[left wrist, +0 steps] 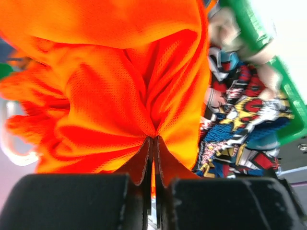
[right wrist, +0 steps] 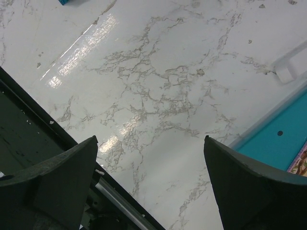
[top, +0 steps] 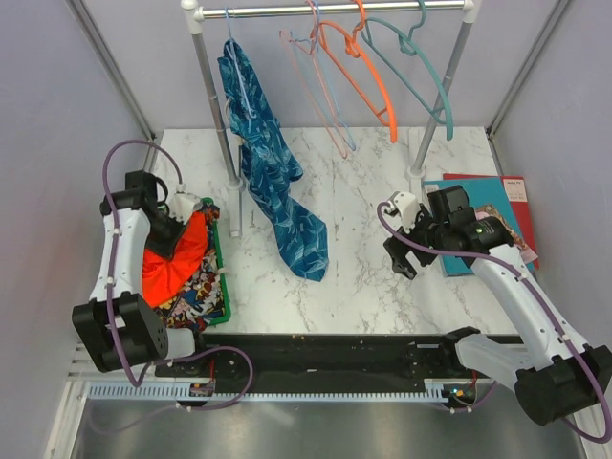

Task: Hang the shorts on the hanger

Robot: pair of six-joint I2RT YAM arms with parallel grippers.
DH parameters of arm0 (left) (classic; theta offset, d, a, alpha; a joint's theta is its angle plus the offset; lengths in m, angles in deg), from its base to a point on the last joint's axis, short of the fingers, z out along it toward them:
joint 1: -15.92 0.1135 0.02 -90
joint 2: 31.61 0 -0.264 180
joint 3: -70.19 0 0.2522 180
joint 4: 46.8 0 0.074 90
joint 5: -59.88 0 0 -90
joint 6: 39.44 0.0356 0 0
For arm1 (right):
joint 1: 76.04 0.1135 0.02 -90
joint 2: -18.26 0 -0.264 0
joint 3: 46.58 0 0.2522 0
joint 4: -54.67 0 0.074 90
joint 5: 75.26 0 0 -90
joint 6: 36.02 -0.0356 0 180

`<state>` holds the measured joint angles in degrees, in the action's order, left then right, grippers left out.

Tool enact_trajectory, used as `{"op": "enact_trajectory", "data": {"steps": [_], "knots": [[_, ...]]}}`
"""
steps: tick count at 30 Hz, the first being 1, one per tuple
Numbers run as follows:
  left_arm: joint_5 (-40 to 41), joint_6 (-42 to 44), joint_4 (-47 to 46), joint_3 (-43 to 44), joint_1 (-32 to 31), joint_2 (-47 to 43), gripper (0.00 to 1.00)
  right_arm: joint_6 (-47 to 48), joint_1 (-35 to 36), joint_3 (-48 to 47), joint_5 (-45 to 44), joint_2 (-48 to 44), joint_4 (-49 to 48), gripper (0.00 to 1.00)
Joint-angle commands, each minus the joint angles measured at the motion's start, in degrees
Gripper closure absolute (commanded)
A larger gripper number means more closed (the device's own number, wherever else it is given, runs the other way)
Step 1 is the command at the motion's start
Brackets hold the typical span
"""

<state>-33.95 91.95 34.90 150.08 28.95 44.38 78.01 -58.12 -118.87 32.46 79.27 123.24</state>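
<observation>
me: left gripper (left wrist: 152,143) pads fill the bottom of my wrist feed, clenched together with a fold of the shorts (left wrist: 110,86) pinched between them. the orange mesh bunches out from that one pinch point.

spotter: why grab it there?

me: my guess is that it was the topmost fold on the pile. i can't tell whether it's waistband or leg. a white loop at the left edge may be the drawstring, but it's too blurred to be sure.

spotter: what's under it?

me: the comic-print cloth (left wrist: 240,124), lying in the green bin (left wrist: 288,91). from above, the shorts look to drape from the jaws onto that cloth, so i'd call them gripped but not clear of the bin.

spotter: and the right arm?

me: right gripper (right wrist: 149,140) is spread wide with nothing in it, hovering over the marble table (right wrist: 158,72) just beside a teal book (right wrist: 283,139). i read that as parked out of the way.

spotter: hanger?

me: the teal hanger (top: 447,110) is hooked on the rail (top: 335,10) at its right end, next to the orange hanger (top: 368,81). it's well apart from the shorts, with the blue patterned garment (top: 277,191) hanging between, so the carry across isn't done yet.
</observation>
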Motion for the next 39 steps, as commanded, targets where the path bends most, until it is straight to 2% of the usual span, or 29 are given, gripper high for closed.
{"op": "enact_trajectory", "data": {"steps": [1,3,4,5,7,11,16,18,20,23,25,28,32,36,39], "knots": [[-8.1,2.82,7.79,12.41,-0.2,-1.37,0.98,-0.92,0.37,-3.09,1.53,-0.98,-0.93,0.02],[-13.9,3.0,10.97,17.43,-1.43,-1.72,0.98,-1.0,0.46,-3.44,2.67,-1.33,-1.28,0.02],[-15.83,3.0,12.64,22.94,-2.22,-1.72,0.98,-1.09,0.46,-3.61,3.2,-1.34,-1.28,0.02],[-19.59,2.91,16.22,25.78,-4.49,-1.72,0.98,-1.44,0.37,-3.79,3.72,-1.25,-1.19,0.02],[-21.56,0.99,17.92,33.23,-8.27,-1.72,0.98,-1.53,0.37,-3.97,5.31,-0.99,-1.19,0.02],[-22.43,-7.35,20.12,44.5,-24.5,0.29,0.98,-1.53,0.37,-4.32,5.31,-0.55,-1.63,0.02],[-28.67,-13.78,20.12,62.59,-31.57,5.31,0.98,-1.88,0.37,-5.2,4.61,-0.19,-1.63,0.02],[-34.99,-14.57,19.69,65.69,-33.07,6.71,0.98,-2.06,0.46,-5.2,4.09,-0.19,-1.81,0.02],[-38.33,-16.77,16.71,66.41,-33.78,7.33,0.98,-2.41,0.37,-5.11,3.73,-0.11,-1.98,0.02],[-40.81,-18.79,12.14,60.28,-34.3,6.81,0.98,-3.11,0.37,-4.85,3.47,-0.19,-2.6,0.02],[-38.8,-18.97,8.8,53.45,-35.18,5.84,0.98,-3.29,0.37,-5.11,3.47,-0.28,-2.78,0.02],[-37.65,-16.17,8.52,48.24,-37.11,6.02,0.98,-2.85,0.28,-5.29,3.64,-0.46,-2.51,0.02],[-32.39,-16.69,2.3,42.86,-43.52,6.27,0.98,-1.18,-0.33,-5.37,3.38,0.33,-1.46,0.02],[-31.06,-18.27,-0.69,48.02,-44.59,11.18,0.98,-0.39,-3.49,-7.3,5.04,2.35,0.21,0.02],[-30.44,-18.45,-0.01,61.16,-46.52,17.15,0.98,-0.21,-6.92,-9.14,8.47,5.33,1.0,0.02]]}}
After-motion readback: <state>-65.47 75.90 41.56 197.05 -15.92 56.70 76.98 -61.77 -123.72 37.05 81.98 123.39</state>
